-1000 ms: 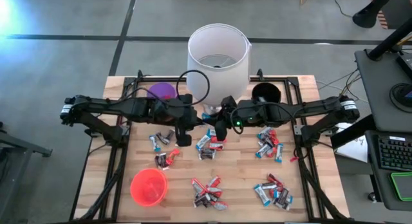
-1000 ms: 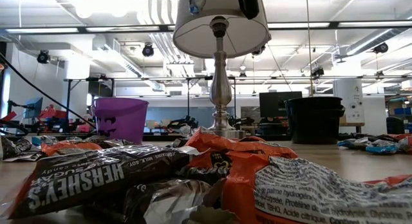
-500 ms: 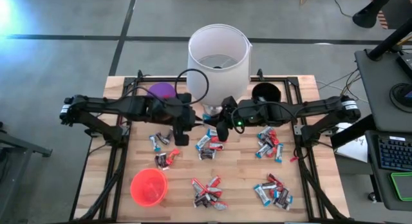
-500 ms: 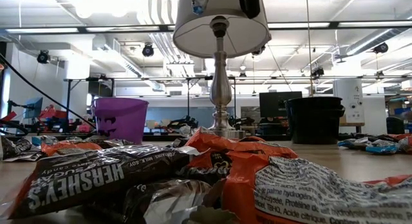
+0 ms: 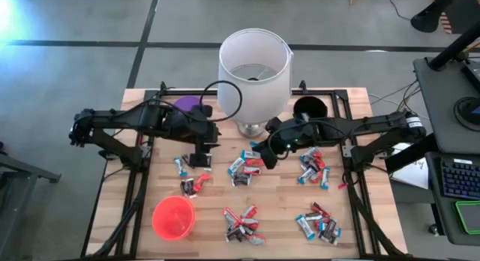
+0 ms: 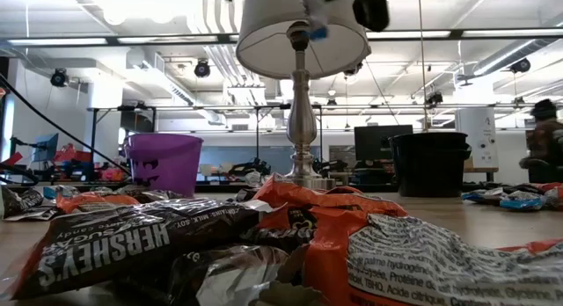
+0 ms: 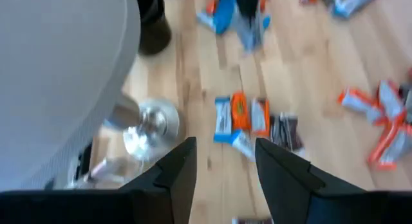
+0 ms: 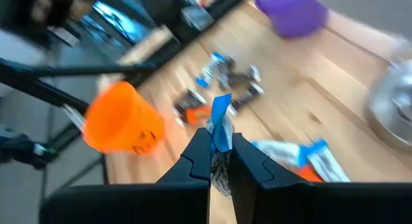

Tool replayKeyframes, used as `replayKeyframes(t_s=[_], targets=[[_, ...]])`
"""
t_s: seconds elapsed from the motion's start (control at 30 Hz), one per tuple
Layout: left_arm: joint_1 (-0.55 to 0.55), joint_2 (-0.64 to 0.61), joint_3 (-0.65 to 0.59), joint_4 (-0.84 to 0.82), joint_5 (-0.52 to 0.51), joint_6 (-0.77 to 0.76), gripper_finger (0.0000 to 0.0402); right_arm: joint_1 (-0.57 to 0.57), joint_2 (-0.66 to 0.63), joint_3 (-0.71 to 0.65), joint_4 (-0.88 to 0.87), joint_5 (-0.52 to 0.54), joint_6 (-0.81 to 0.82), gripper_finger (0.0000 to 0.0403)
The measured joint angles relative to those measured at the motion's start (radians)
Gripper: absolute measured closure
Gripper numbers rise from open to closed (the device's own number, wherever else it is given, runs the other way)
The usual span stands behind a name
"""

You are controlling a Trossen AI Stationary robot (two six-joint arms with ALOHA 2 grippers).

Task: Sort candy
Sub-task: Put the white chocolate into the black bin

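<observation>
Right gripper (image 8: 219, 161) — fingers clamped on blue-wrapped candy (image 8: 221, 121), raised above table (image 5: 161, 238); red cup (image 8: 120, 127) and purple cup (image 8: 291, 11) beyond it. Left gripper (image 7: 225, 161) — jaws apart, empty, candy cluster (image 7: 254, 124) just ahead, lamp base (image 7: 147, 127) beside.

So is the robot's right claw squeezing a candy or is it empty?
Squeezing one. In its wrist view the right gripper is shut on a blue-wrapped candy that sticks up between its fingers, above the wooden table.

"HERSHEY'S" on dark candy wrapper (image 6: 132, 249)
</observation>
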Motion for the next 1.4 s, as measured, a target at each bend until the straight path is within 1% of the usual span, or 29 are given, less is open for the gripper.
replayKeyframes(t_s=[0.1, 0.3, 0.43, 0.57, 0.73, 0.9, 1.2, 1.3, 1.4], targets=[[0.0, -0.001, -0.001, -0.077, -0.001, 0.0, 0.0263, 0.0, -0.019, 0.0, -0.118, 0.002, 0.017, 0.039], [0.0, -0.001, -0.019, -0.173, -0.002, -0.023, 0.0271, -0.02, -0.054, 0.0, -0.392, 0.018, 0.028, 0.039], [0.001, -0.001, -0.03, -0.24, -0.002, -0.03, 0.0274, -0.06, -0.068, 0.0, -0.543, 0.038, 0.032, 0.039], [0.002, -0.001, -0.031, -0.279, -0.002, -0.053, 0.0274, -0.122, -0.077, 0.0, -0.652, 0.039, 0.008, 0.039], [0.004, -0.003, -0.031, -0.317, -0.002, -0.085, 0.0274, -0.227, -0.094, 0.0, -0.723, 0.039, -0.045, 0.039], [0.004, -0.005, -0.031, -0.342, -0.002, -0.117, 0.0274, -0.357, -0.116, 0.0, -0.766, 0.041, -0.131, 0.039], [0.004, -0.014, -0.031, -0.359, -0.001, -0.154, 0.0274, -0.641, -0.127, -0.001, -0.764, 0.038, -0.324, 0.039], [0.004, -0.014, -0.031, -0.359, 0.0, -0.155, 0.0274, -0.713, -0.121, -0.001, -0.761, 0.037, -0.368, 0.039], [0.004, -0.014, -0.031, -0.359, 0.0, -0.154, 0.0274, -0.76, -0.121, -0.001, -0.751, 0.037, -0.412, 0.039]])
